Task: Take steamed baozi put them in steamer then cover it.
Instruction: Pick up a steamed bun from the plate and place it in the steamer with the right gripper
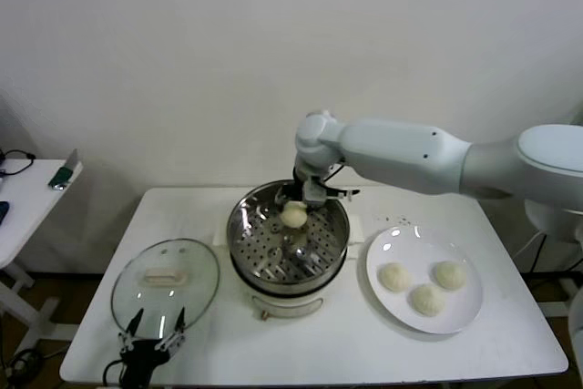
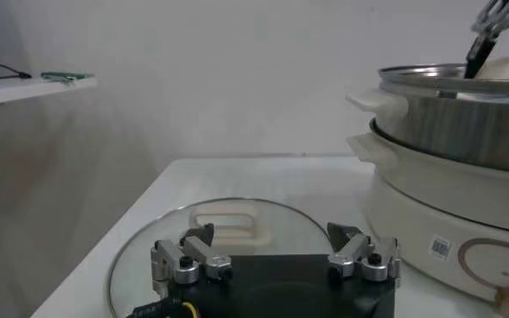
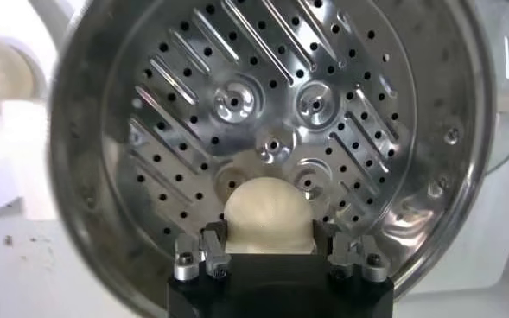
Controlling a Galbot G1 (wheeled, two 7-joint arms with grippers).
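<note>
Black fingers of the right gripper [image 3: 270, 251] pinch a cream-white bun [image 3: 267, 216], one pad on each side of it, over the steamer [image 1: 244, 234]. In the head view the right gripper [image 1: 298, 202] hangs above the far side of the basket, and the bun [image 1: 292, 216] sits between its fingers just inside the far rim. The right wrist view looks straight down past the bun onto the perforated steel floor [image 3: 271, 112], which is bare; whether the bun touches the floor or hangs clear of it cannot be told. The white right arm [image 1: 410, 157] reaches in from the robot's right, across the table [image 1: 364, 343].

Steel basket and white cooker base [image 1: 287, 302] stand at the middle of the table. To the robot's right of them lies a white plate [image 1: 387, 307] with three more buns [image 1: 425, 299] on it, close together but apart from one another.

On the robot's left the glass lid [image 1: 166, 280] lies flat on the table, handle [image 1: 165, 276] up. The left gripper [image 1: 156, 332] waits at the near edge of the lid with its fingers spread wide, holding nothing. From the left wrist view the left gripper [image 2: 276, 259] sits low over the lid [image 2: 142, 251], and the steamer [image 2: 461, 121] rises beyond it, with the bun [image 2: 501, 69] and the right gripper's fingers just above its rim.
</note>
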